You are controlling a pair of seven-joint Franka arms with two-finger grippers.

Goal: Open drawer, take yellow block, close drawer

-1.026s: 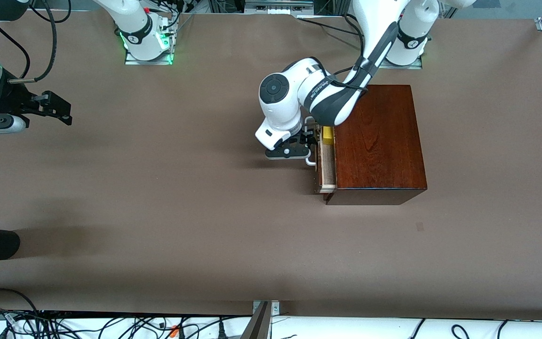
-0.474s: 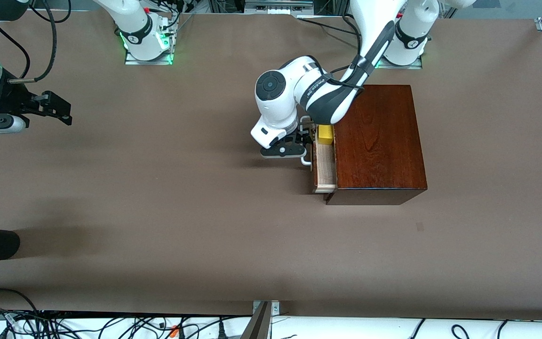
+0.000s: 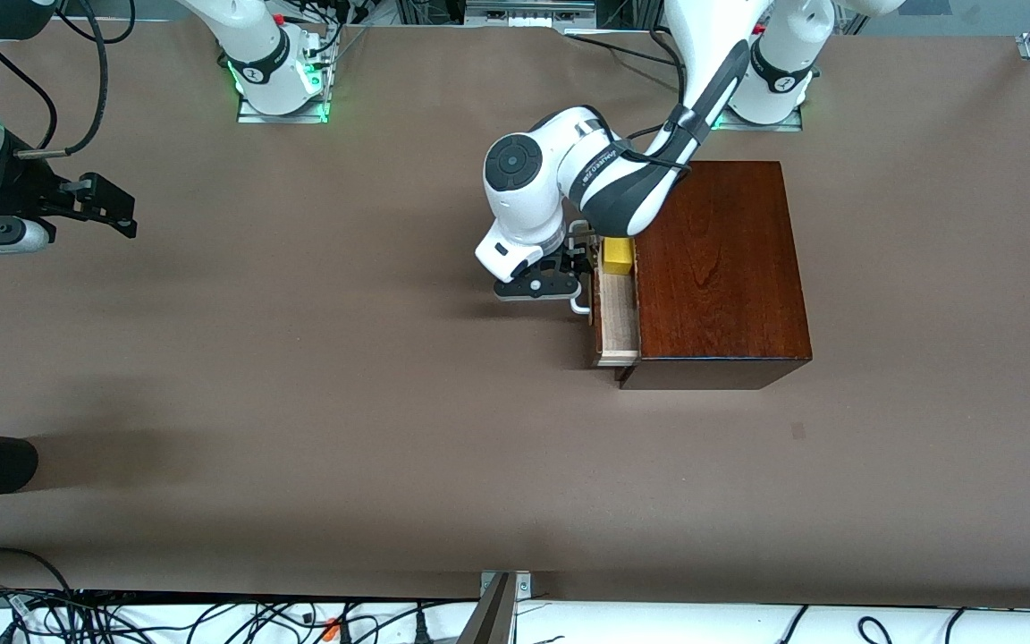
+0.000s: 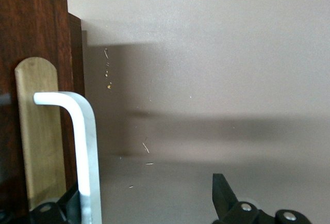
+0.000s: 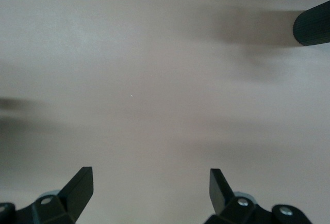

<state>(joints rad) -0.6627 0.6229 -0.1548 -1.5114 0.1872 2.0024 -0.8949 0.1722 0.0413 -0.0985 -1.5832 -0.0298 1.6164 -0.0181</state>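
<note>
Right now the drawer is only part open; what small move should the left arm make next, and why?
Probably pull farther: the left gripper is open, one finger hooked inside the handle, and the yellow block sits close against the box.

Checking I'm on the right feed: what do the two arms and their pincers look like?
Both arms are glossy white Franka arms with dark grey joint bands. The left arm has a round dark cap and a black cable along it; its base ring glows green. The left pincer and right pincer have black fingers with silver screws.

no readable text, labels or numbers
</note>
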